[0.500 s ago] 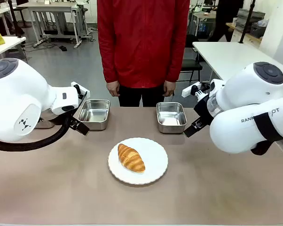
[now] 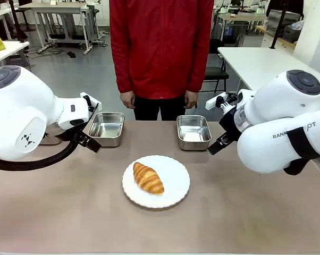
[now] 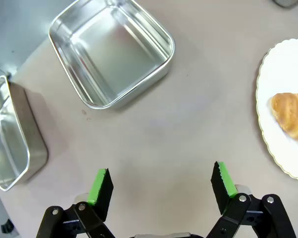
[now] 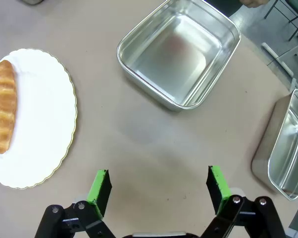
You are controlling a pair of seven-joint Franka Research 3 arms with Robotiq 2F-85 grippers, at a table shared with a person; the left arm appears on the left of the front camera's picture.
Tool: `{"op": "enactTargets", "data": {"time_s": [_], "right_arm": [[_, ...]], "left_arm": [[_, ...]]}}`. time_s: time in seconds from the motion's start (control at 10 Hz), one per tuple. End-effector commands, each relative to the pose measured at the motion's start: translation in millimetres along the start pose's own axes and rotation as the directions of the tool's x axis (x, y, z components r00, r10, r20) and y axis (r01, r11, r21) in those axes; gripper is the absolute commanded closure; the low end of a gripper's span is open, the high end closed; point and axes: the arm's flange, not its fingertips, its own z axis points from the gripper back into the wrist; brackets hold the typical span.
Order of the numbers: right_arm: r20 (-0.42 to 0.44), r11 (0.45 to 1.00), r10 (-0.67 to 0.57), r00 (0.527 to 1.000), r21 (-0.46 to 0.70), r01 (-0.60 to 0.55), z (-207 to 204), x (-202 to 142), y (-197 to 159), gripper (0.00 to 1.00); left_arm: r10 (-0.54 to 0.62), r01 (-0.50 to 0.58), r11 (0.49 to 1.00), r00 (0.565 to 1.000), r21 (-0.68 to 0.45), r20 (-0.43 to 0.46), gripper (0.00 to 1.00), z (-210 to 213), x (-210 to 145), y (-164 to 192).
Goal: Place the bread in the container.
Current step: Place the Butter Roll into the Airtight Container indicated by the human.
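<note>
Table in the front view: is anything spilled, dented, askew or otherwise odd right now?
Nothing stands out. The bread lies whole on the white plate, a little off-centre. The left pan and right pan beyond it sit upright and empty. The left gripper and right gripper hang open over bare table.

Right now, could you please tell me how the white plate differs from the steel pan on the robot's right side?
The plate is round, white and flat; the pan is rectangular, steel and walled. The plate holds the croissant; the pan is empty. Both rest on the table.
</note>
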Motion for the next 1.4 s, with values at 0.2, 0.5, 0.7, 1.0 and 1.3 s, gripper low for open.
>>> {"op": "enactTargets", "data": {"time_s": [0.2,0.5,0.7,1.0,1.3], "right_arm": [[0.001,1.0,-0.001,1.0,0.0,0.001,0.1,0.0,-0.1,0.0],[0.07,1.0,-0.001,0.998,-0.012,0.002,44.6,43.8,-40.4,0.0],[0.123,1.0,-0.002,0.992,0.023,0.0,94.6,70.1,-87.4,0.0],[0.228,0.997,-0.054,0.972,0.058,0.042,186.9,46.3,-194.4,0.0],[0.328,0.984,-0.167,0.93,0.109,0.138,242.2,-25.4,-280.9,0.0]], "left_arm": [[0.0,0.0,1.0,1.0,0.0,0.0,0.0,0.0,0.0,0.1],[0.003,-0.003,1.0,1.0,-0.02,0.003,0.0,34.5,32.2,37.9],[-0.019,0.018,0.995,1.0,-0.096,-0.015,0.0,77.5,61.9,91.4],[-0.028,0.03,0.991,1.0,-0.13,0.014,0.0,147.5,60.6,196.6],[-0.067,0.084,0.954,0.995,-0.288,0.067,0.0,190.3,20.9,280.0]]}}
